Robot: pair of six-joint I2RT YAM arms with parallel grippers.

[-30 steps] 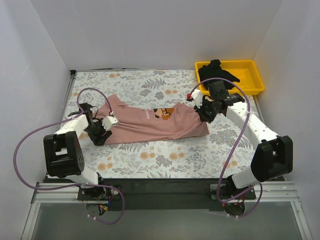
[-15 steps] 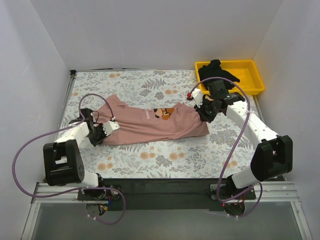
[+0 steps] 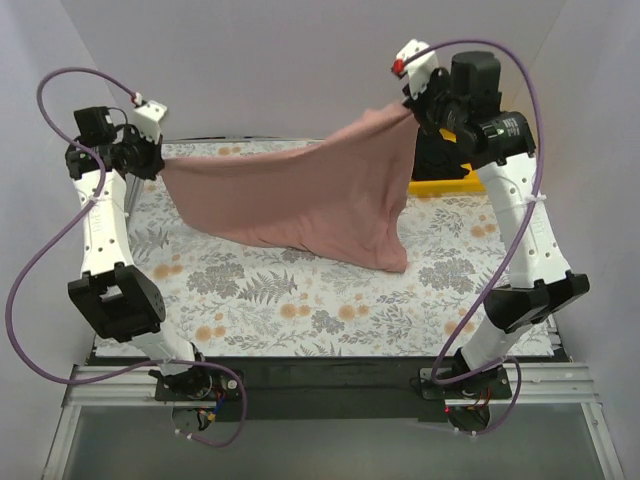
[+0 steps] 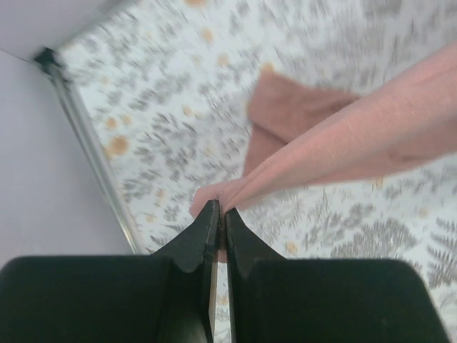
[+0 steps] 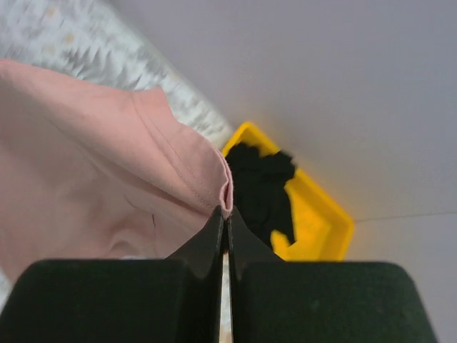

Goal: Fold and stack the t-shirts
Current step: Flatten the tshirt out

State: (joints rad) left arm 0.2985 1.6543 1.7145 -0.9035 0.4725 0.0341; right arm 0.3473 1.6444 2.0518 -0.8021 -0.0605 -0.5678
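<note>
The dusty pink t-shirt [image 3: 300,195] hangs stretched in the air between both grippers, its lower part sagging onto the floral table cover [image 3: 300,300]. My left gripper [image 3: 158,163] is shut on the shirt's left edge, high at the back left; the pinched cloth [image 4: 321,143] shows in the left wrist view at my left gripper [image 4: 219,209]. My right gripper [image 3: 412,108] is shut on the shirt's right edge, high at the back right; the hem [image 5: 178,164] sits between the jaws of my right gripper [image 5: 225,213]. The black t-shirt [image 5: 260,189] lies in the yellow bin [image 5: 314,221].
The yellow bin [image 3: 440,182] stands at the back right, mostly hidden behind the right arm and the raised shirt. White walls close in the left, back and right sides. A metal rail [image 4: 86,143] runs along the table's left edge.
Both grippers have lifted sharply from lower down to high in the air, pulling the pink shirt up and spreading it out. Earlier most of it lay on the table, its right end held up by my right gripper.
</note>
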